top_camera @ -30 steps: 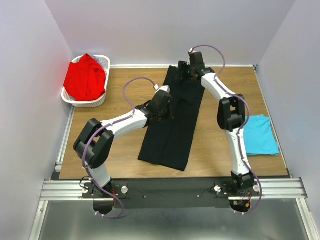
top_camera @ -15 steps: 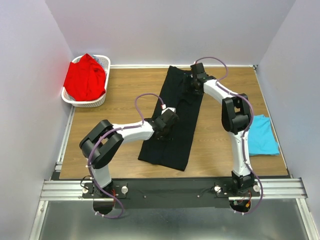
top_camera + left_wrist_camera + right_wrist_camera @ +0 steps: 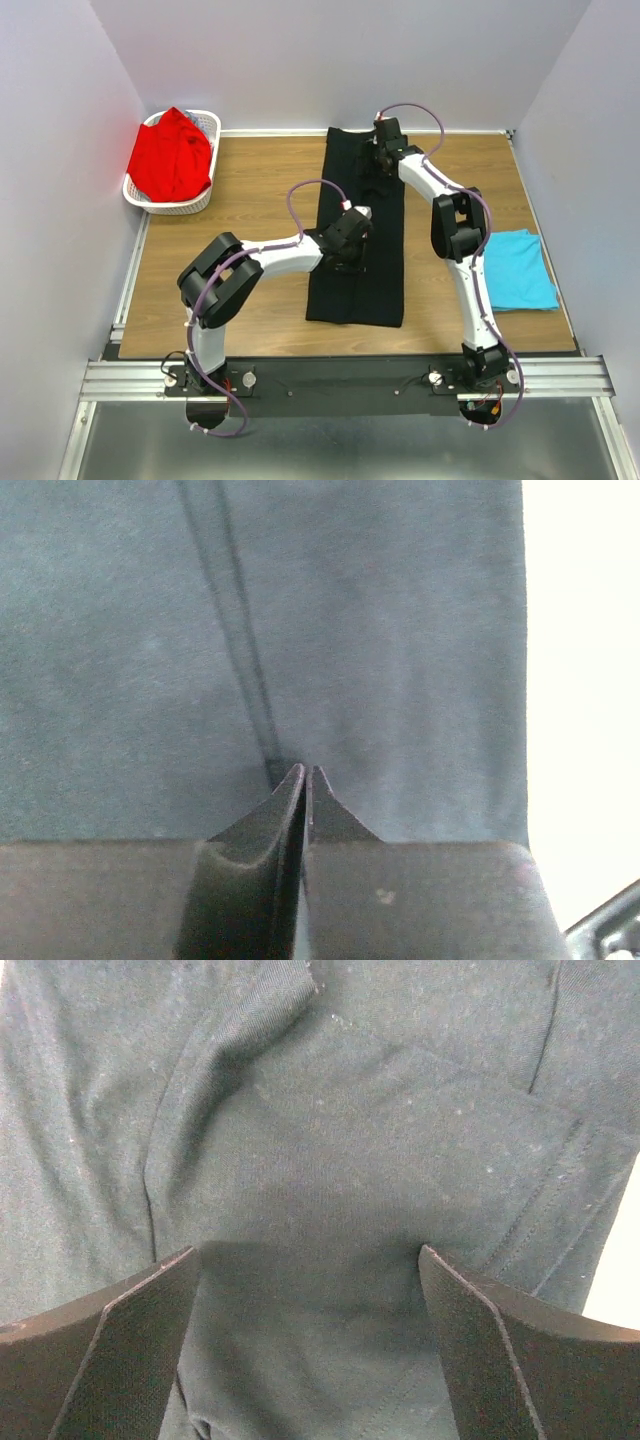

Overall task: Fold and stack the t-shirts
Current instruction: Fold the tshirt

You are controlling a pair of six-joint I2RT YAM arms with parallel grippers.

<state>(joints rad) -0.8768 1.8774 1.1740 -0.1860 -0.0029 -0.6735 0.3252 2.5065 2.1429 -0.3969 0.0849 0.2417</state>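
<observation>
The black t-shirt (image 3: 370,290) lies on the table as a long narrow strip running from the far edge toward me. My left gripper (image 3: 347,243) rests on its middle; in the left wrist view its jaws (image 3: 305,770) are pressed together at the end of a crease in the cloth (image 3: 400,630). My right gripper (image 3: 378,160) rests on the strip's far end, open wide, its fingers straddling wrinkled black cloth (image 3: 350,1110). A turquoise t-shirt (image 3: 518,268) lies folded at the right edge. A red t-shirt (image 3: 170,160) is heaped in the basket.
The white lattice basket (image 3: 207,124) stands at the far left corner of the wooden table (image 3: 250,200). Grey walls close in the left, right and far sides. A metal rail with both arm bases runs along the near edge.
The black strip was skewed and now lies straight; its near end has slid right with the left gripper. The right gripper has shifted slightly left at the far end and opened a bit wider.
</observation>
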